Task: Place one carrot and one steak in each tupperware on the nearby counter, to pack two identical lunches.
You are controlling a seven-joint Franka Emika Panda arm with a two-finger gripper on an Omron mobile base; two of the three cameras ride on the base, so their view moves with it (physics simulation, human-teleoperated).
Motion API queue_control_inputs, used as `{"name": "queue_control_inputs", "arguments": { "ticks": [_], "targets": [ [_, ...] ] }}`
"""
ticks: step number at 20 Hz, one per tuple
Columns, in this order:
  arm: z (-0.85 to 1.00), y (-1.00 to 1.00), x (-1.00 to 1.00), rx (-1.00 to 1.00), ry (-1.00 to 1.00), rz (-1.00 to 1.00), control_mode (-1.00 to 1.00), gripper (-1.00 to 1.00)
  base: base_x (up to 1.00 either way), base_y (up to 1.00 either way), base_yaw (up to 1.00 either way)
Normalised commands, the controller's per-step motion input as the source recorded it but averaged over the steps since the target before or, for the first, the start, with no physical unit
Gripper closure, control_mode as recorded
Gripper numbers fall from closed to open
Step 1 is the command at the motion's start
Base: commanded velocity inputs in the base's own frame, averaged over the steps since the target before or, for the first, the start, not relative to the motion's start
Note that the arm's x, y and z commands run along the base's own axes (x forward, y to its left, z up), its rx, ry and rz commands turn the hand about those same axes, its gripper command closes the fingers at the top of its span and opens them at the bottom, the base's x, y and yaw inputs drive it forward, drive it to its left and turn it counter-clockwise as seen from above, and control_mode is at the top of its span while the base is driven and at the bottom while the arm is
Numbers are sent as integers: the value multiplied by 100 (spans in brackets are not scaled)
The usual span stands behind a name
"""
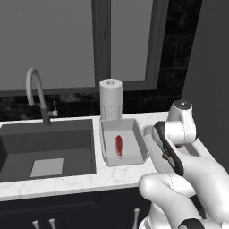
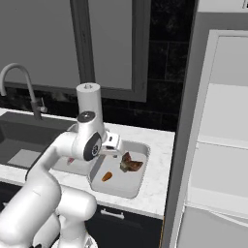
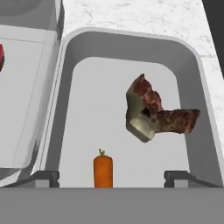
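Jaws (image 3: 103, 175) are spread and released, hung over the right tupperware (image 3: 192, 65); a carrot (image 3: 103, 171) lies directly between them and a brown steak (image 3: 153, 114) just beyond, so this lunch looks packed; red steak (image 1: 119, 145) sits alone in the other tupperware (image 1: 136, 134), carrot still owed.

orange carrot (image 3: 103, 171), brown steak (image 3: 155, 114), pale grey tupperware (image 3: 131, 47), white grey-veined counter (image 3: 131, 15)

A grey window (image 1: 103, 40) sits above a black tiled wall (image 1: 172, 53). Below it, a dark sink (image 1: 47, 150) with a curved tap (image 1: 36, 91). A white roll (image 1: 111, 99) stands behind. A pale fridge (image 2: 218, 145) stands at right.
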Motion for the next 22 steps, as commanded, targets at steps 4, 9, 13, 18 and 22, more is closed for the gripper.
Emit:
{"name": "queue_control_inputs", "arguments": {
  "ticks": [4, 9, 13, 18, 22],
  "targets": [
    [51, 0, -100, 0, -19, 0, -100, -100, 0, 0, 0],
    [37, 22, -100, -5, -20, 8, -100, -100, 0, 0, 0],
    [3, 42, -100, -11, -14, 9, -100, -100, 0, 0, 0],
    [1, 38, -98, -10, -15, 5, -100, -100, 0, 0, 0],
    [0, 11, -50, -4, -8, 1, 100, -100, -50, 0, 0]
  ]
}}
